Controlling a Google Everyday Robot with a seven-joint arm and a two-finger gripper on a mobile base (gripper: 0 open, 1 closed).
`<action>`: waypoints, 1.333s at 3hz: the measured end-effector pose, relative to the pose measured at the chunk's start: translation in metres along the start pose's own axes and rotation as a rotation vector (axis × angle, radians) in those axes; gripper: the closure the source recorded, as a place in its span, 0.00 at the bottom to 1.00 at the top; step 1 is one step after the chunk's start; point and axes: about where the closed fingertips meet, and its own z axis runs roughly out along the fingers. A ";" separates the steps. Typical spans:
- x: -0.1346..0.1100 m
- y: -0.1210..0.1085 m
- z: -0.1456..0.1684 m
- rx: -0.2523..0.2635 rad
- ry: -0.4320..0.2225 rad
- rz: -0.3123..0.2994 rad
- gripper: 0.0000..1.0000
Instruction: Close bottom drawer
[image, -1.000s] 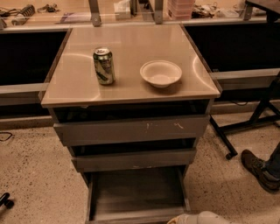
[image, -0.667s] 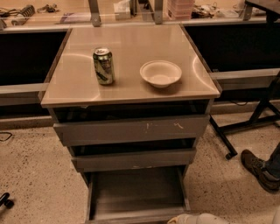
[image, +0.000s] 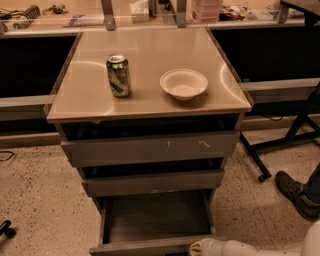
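The bottom drawer (image: 156, 216) is the lowest of three grey-brown metal drawers and stands pulled far out. Its shallow tray is empty and its plain flat front (image: 140, 247) lies at the bottom edge of the view. My gripper (image: 199, 247) comes in low from the bottom right on a white arm (image: 250, 248). Its pale tip sits at the right end of the drawer's front. The mid-width drawer (image: 152, 182) and the widest drawer with pale scratches (image: 150, 147) above it each stand slightly out.
A green can (image: 118, 75) and a white bowl (image: 183, 83) stand on the cabinet's top (image: 85, 95). A person's shoe (image: 295, 194) and a black wheeled stand leg (image: 257, 162) are on the floor at the right. A small black object (image: 5, 230) lies at the left.
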 end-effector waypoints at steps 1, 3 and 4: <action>-0.002 -0.015 0.006 0.020 -0.009 0.000 1.00; -0.011 -0.062 0.024 0.030 -0.054 0.003 1.00; -0.012 -0.088 0.031 0.025 -0.061 -0.005 1.00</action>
